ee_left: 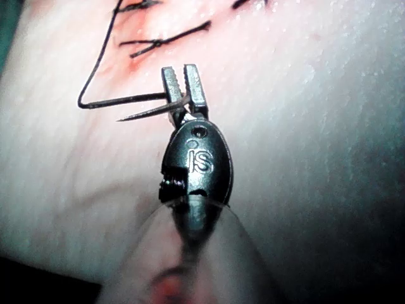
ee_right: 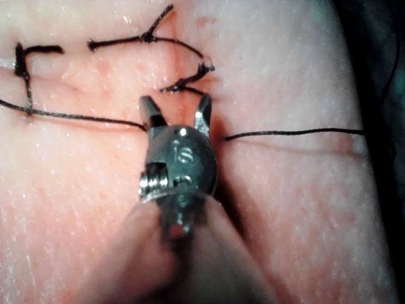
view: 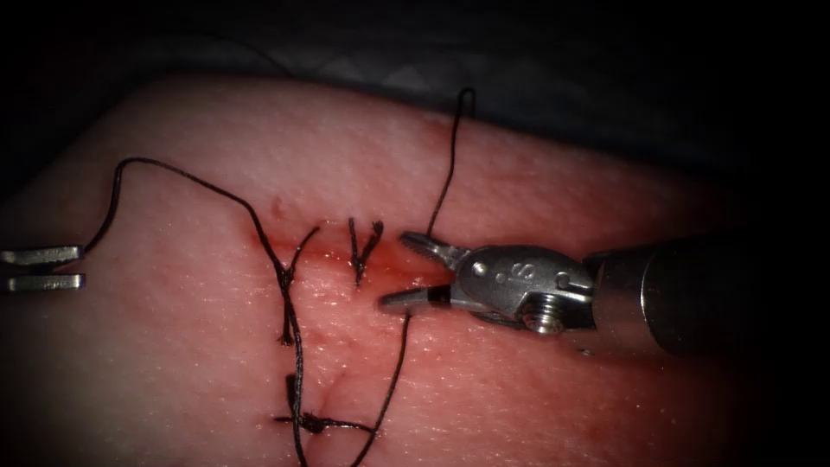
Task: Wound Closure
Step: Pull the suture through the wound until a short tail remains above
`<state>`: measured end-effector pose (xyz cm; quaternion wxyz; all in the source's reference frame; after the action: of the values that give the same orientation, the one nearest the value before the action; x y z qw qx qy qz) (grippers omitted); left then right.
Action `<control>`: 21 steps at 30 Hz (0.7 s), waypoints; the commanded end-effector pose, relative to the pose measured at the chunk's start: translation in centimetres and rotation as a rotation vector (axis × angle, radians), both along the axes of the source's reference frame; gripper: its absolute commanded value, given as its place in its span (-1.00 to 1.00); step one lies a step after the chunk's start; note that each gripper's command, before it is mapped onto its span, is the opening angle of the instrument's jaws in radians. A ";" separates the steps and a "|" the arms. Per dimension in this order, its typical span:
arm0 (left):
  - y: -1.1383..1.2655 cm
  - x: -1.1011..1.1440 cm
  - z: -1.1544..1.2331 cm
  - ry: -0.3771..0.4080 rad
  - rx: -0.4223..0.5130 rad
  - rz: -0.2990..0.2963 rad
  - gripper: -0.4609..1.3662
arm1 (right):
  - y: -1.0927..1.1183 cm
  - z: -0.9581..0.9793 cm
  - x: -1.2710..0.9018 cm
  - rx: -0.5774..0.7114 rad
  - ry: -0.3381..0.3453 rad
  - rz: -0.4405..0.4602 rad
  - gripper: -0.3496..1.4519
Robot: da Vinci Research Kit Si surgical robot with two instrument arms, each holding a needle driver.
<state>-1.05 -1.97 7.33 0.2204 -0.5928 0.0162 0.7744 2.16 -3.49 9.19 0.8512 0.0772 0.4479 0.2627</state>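
The right hand point(view: 393, 269) is spread wide and holds nothing. The thread point(view: 449, 169) runs across just behind its open jaws: one stretch comes down to the upper jaw from beyond the hand, another leaves below the lower jaw toward a knot point(view: 311, 424). In the right wrist view the same hand point(ee_right: 175, 99) sits over that strand, which runs out to either side of it. I cannot tell whether the strand touches the jaws. Just ahead of the tips lie two short cut ends point(view: 363, 246), then the cut point(view: 337, 252) with red fluid point(view: 406, 259) along it, and beyond that a stitch point(view: 290, 294).

The left hand point(view: 80, 268) is well away from the right one, off to the left of the cut. Its wrist view shows the hand point(ee_left: 181, 68) clamped on the needle point(ee_left: 145, 113) somewhere along the middle of the curve, as far as the angle lets me judge. Only the needle's pointed end shows, out to one side. The needle is clear of the tissue point(view: 562, 190). Thread trails from it in a long loose arc back to the stitches.

To handle this well, I judge the right hand should deal with the one strand alone, clear of the cut ends and the tied stitches. The left hand should keep the needle tip off the tissue and leave the arc slack so that the knots are not strained.
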 end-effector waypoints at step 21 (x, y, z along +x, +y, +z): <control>0.02 -0.01 -0.07 -0.004 -0.020 0.004 -0.88 | 0.14 -0.11 -0.28 -0.012 0.006 0.020 0.47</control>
<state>-1.06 -1.95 7.27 0.2142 -0.5964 0.0229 0.7732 1.85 -3.34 9.07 0.8482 0.0669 0.4528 0.2665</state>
